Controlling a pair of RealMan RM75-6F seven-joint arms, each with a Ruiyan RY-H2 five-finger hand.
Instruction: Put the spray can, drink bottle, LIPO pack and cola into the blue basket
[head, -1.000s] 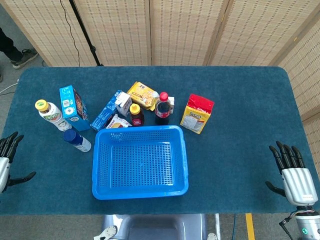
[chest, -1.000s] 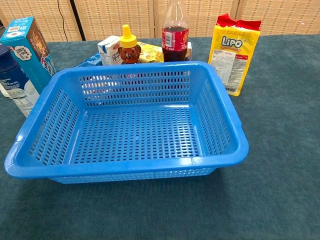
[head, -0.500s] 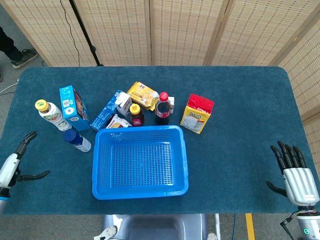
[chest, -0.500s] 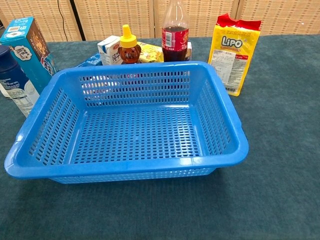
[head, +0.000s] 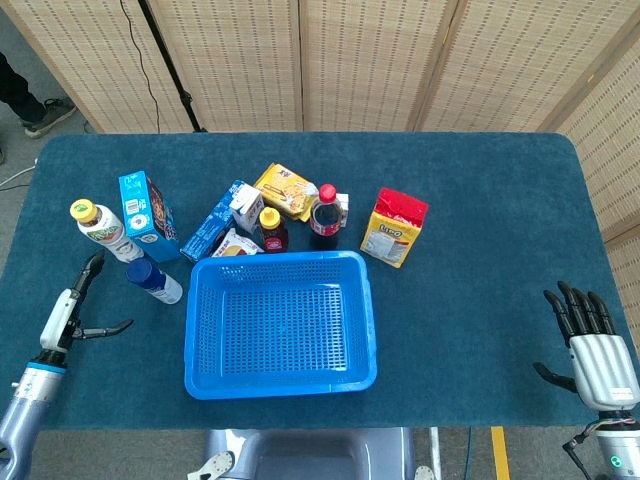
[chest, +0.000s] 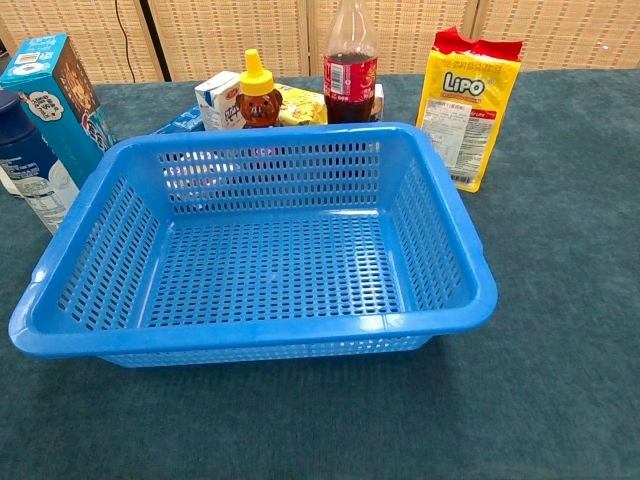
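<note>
Left hand (head: 68, 312) empty, fingers apart, nearest the spray can (head: 154, 281) standing just right, axis slanted toward the blue basket (head: 200, 330).

The yellow LIPO pack (chest: 469, 105), at about one o'clock from the blue basket (chest: 440, 190), bears the word "LiPO" in dark letters. Other labels are too small to read.

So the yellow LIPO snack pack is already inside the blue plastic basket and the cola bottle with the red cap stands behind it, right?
Not quite. The yellow LIPO snack pack stands on the table outside the blue plastic basket, at its far right corner, as the head view shows. The cola bottle with the red cap does stand behind the basket.
</note>
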